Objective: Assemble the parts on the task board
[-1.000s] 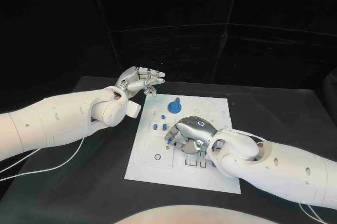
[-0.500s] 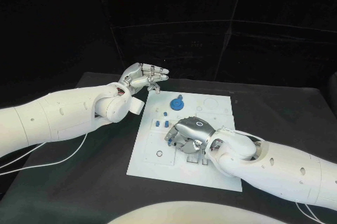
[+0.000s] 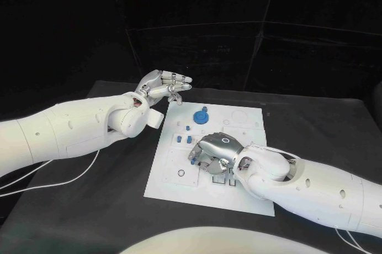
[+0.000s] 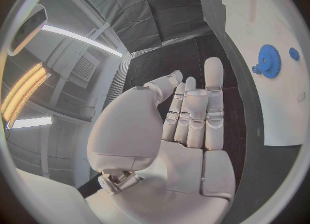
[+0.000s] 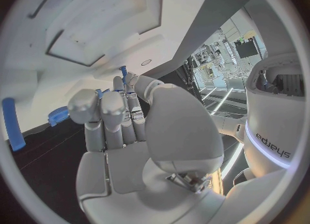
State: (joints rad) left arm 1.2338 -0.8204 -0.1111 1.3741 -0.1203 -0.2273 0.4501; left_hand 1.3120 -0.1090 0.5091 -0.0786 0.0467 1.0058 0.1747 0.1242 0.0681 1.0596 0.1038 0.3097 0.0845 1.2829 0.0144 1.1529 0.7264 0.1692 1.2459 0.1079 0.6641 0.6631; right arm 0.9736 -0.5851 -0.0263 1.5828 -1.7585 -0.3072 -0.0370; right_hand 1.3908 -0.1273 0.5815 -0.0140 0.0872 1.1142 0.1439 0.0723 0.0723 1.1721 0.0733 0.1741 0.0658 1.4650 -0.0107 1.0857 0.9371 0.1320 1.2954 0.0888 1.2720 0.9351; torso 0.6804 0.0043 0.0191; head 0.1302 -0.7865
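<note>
Right hand (image 3: 216,153) low over task board (image 3: 243,201) mid-desk, fingers pinching a small blue part (image 5: 123,72), fitting step. Left hand (image 3: 162,87) raised beside the board, fingers apart, holding nothing. Next: careful alignment w/ slot.

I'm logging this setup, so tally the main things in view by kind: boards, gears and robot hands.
White task board: 1
Blue gear: 1
Robot hands: 2, left hand and right hand
Total: 4
</note>
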